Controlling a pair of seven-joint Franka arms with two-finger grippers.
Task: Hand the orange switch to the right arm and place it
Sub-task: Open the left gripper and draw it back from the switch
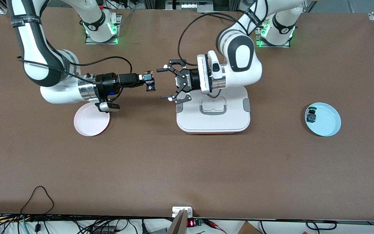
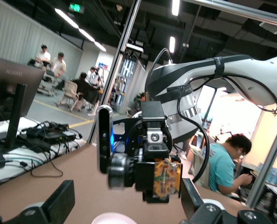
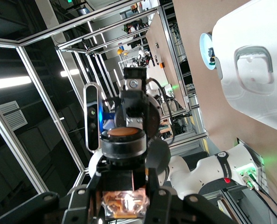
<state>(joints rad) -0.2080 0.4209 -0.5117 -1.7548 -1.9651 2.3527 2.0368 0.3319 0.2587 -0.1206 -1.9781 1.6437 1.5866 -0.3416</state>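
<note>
1. Orange switch (image 1: 150, 85): tiny, black body, round orange cap, tan/gold parts at the base end; in the right wrist view (image 3: 125, 140) the cap shows as an orange disc in a black ring.
2. It is held in the air over bare table, between the pink plate (image 1: 91, 121) and the white lidded container (image 1: 213, 112).
3. Front view: long axis runs toward the front camera, cap end nearer it, gold base end up by the gripper tips. Exact tilt unclear.
4. Right gripper (image 1: 148, 79): jaws clamped on the switch, arm reaching level toward the table's middle.
5. Left gripper (image 1: 170, 84): claw fingers spread wide, empty, facing the switch, a small gap apart.
6. Blue plate (image 1: 323, 119) toward the left arm's end holds a green-capped switch (image 1: 311, 115).
7. Nothing between switch and pink plate.
</note>
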